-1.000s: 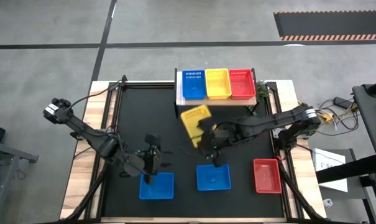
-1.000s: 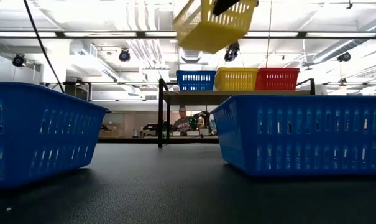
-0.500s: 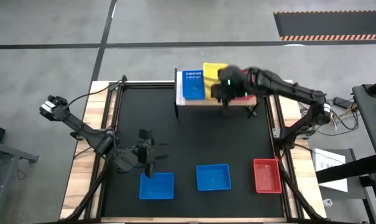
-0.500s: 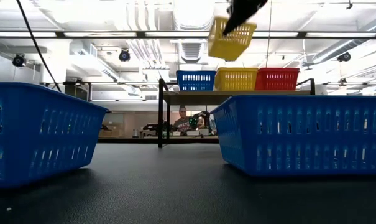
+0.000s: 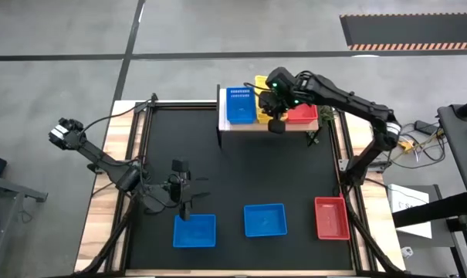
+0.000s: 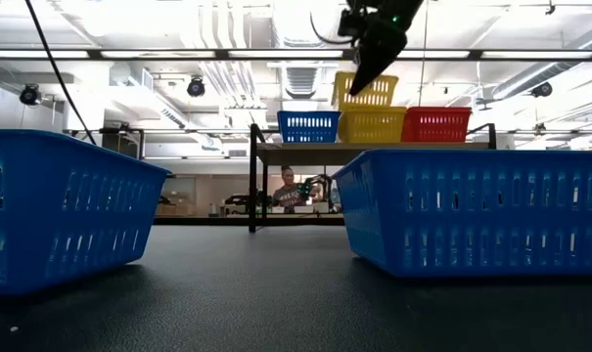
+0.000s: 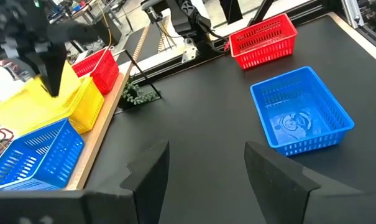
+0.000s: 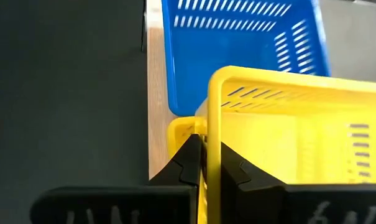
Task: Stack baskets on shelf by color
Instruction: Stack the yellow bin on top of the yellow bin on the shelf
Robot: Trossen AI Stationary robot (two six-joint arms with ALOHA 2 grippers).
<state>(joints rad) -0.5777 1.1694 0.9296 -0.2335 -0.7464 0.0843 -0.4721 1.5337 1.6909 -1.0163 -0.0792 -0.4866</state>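
A blue basket (image 5: 239, 106), a yellow basket (image 6: 372, 125) and a red basket (image 5: 302, 114) stand side by side on the wooden shelf (image 5: 248, 127) at the table's far edge. My right gripper (image 5: 275, 112) is shut on a second yellow basket (image 6: 366, 92), held tilted just over the shelf's yellow one. My left gripper (image 5: 184, 194) hangs open and empty above the mat, just beyond a blue basket (image 5: 194, 230) at the near left. Another blue basket (image 5: 265, 220) and a red basket (image 5: 331, 218) stand on the mat along the near edge. My right gripper pinches the held yellow basket's near short wall (image 8: 211, 134), one finger (image 8: 188, 163) outside and one inside. The fingers come from above and lie across the wall. The basket is tilted, with the shelf's yellow basket (image 8: 181, 130) right under it; whether they touch I cannot tell.
The black mat (image 5: 218, 170) between the shelf and the near row of baskets is bare. A small green plant (image 7: 138, 94) sits by the shelf's right end. A person shows in the room beyond the table (image 6: 291, 186).
My right gripper has carried the yellow basket from over the middle of the mat toward the far edge, then down onto the shelf's yellow basket. The basket stays tilted. My left gripper has drawn back a little from the near-left blue basket.
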